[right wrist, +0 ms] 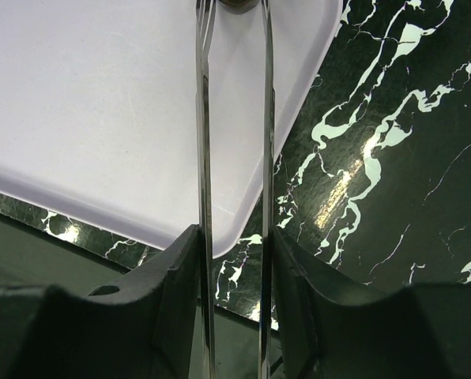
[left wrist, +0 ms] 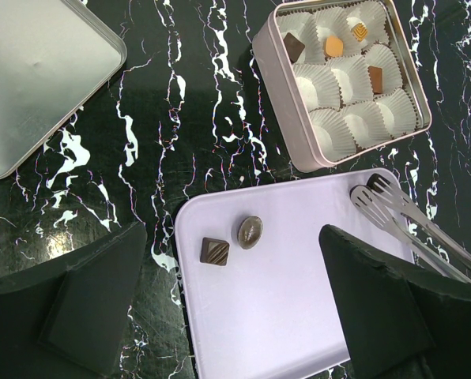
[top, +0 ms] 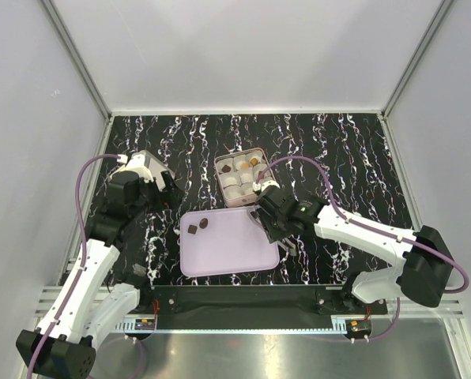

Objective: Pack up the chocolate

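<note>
Chocolate on tray lies ahead of right pincer, which pinches tongs

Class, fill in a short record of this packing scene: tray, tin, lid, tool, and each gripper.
tray: holds three dark chocolates
tin: nine paper cups, four filled
lid: lying apart, left of tin
tongs: tips over tray's corner
right gripper: clamped on tongs
left gripper: open, empty
</note>
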